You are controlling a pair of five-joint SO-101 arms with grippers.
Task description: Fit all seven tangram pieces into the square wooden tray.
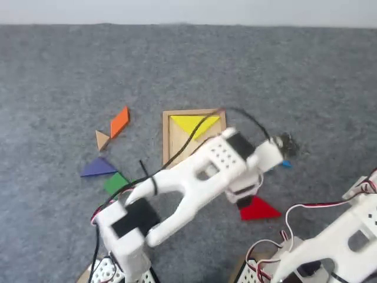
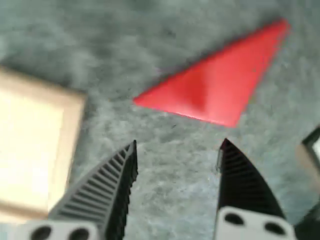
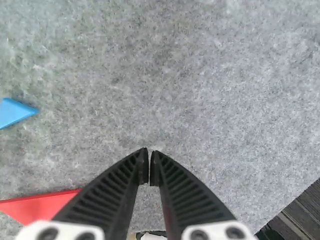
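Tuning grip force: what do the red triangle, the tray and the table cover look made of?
Red triangle: flat, opaque red coat with soft sheen; probably painted wood, possibly plastic. Tray: pale bare wood, matte, raised rim. Table cover: grey felt or short-pile carpet, fuzzy mottled fibres.

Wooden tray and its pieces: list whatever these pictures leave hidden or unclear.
- Wooden tray, high view: the left arm covers its near right part; what lies there is hidden.
- Light blue piece: mostly behind that arm in the high view, cut off by the right wrist view's edge.
- Red triangle: one corner under the arm.
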